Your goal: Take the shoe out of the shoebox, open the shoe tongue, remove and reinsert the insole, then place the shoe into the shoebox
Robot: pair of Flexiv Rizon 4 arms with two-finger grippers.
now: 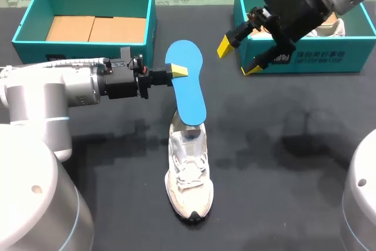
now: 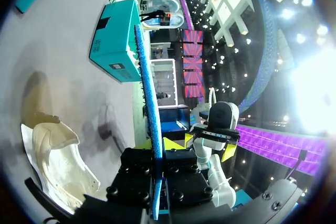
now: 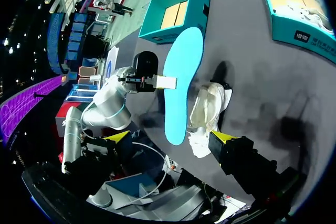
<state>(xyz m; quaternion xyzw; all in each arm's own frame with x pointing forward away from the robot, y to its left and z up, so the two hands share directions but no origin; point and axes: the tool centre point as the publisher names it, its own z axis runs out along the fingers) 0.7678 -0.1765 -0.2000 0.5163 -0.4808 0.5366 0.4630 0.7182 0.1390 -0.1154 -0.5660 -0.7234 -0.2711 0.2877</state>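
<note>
Left claw (image 1: 176,73) clenched on the blue insole (image 1: 189,89), gripping its edge | insole held slanted, one end over the heel opening of the white shoe (image 1: 189,174) | shoe upright mid-counter (image 1: 282,163), toe toward the robot | right claw (image 1: 238,58) released, empty, hanging just before the right shoebox (image 1: 305,57)

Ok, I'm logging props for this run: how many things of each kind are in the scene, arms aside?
Teal cardboard shoeboxes: 2
White lace-up sneaker on the table: 1
Blue foam insole: 1
Total: 4, leaving out the half-hidden white contents of one box.
</note>
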